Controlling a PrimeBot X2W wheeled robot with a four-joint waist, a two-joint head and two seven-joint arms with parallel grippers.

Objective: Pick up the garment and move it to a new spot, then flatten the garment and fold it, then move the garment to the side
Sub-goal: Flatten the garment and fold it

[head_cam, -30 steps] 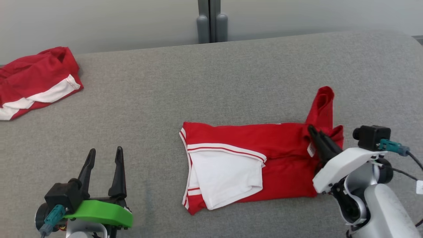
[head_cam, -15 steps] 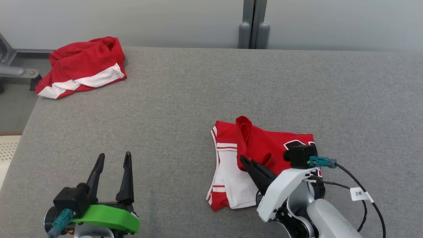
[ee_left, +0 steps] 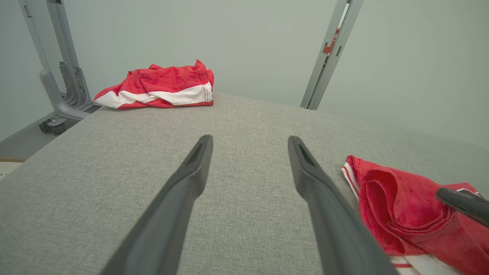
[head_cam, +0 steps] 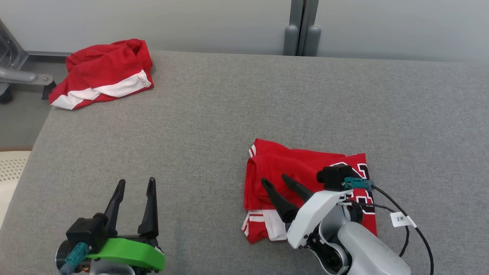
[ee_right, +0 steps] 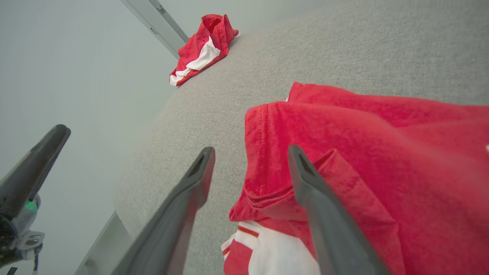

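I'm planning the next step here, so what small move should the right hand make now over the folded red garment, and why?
Probably lift the right hand straight up and back, clear of the garment. Its fingers stand apart, gripping nothing, and the garment lies folded over on the grey table, so the fold looks laid down.

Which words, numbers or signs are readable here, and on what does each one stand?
"2米": white tag on the right arm's cable.
Black-and-white print on the folded garment: partly hidden, unreadable.
Red label on the grey post: too small to read.
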